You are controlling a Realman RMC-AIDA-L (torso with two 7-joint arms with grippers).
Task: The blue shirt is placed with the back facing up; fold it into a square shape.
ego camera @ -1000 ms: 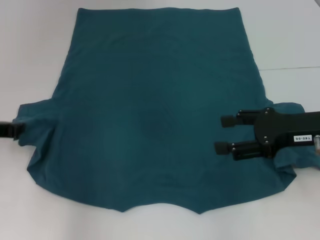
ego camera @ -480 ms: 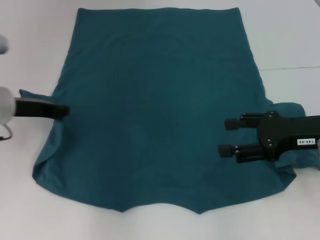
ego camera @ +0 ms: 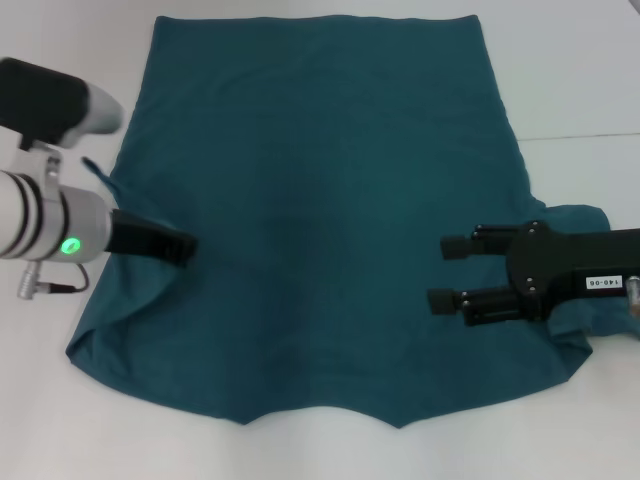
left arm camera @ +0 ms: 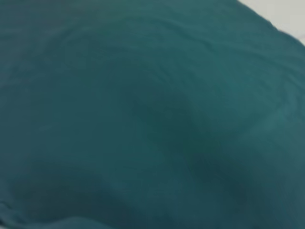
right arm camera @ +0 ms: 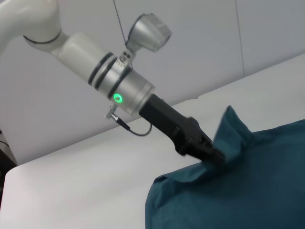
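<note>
1. teal-blue cloth fills the white table [ego camera: 580,90]: the blue shirt [ego camera: 320,200] lies back up, plain side showing, hem at the far edge and neckline toward the robot.
2. left gripper [ego camera: 180,247] is over the shirt's left flank, pinched down on the left sleeve and carrying it inward across the body. the right wrist view makes that plain, with a peak of fabric lifted at the fingertips [right arm camera: 217,155].
3. right gripper [ego camera: 445,272] hovers over the shirt's right side, near the right sleeve, its two fingers spread apart and holding nothing.
4. progress call: early days. the left sleeve fold looks half made, not laid down yet. the right sleeve sticks out flat under the right arm, untouched, and the long body still needs folding up into a square.
5. view against view: the head view gives the whole layout and shows the left fingers on the cloth. the right wrist view shows that grip from the side. the left wrist view is just cloth, ripples and a sliver of table, no fingers at all.
</note>
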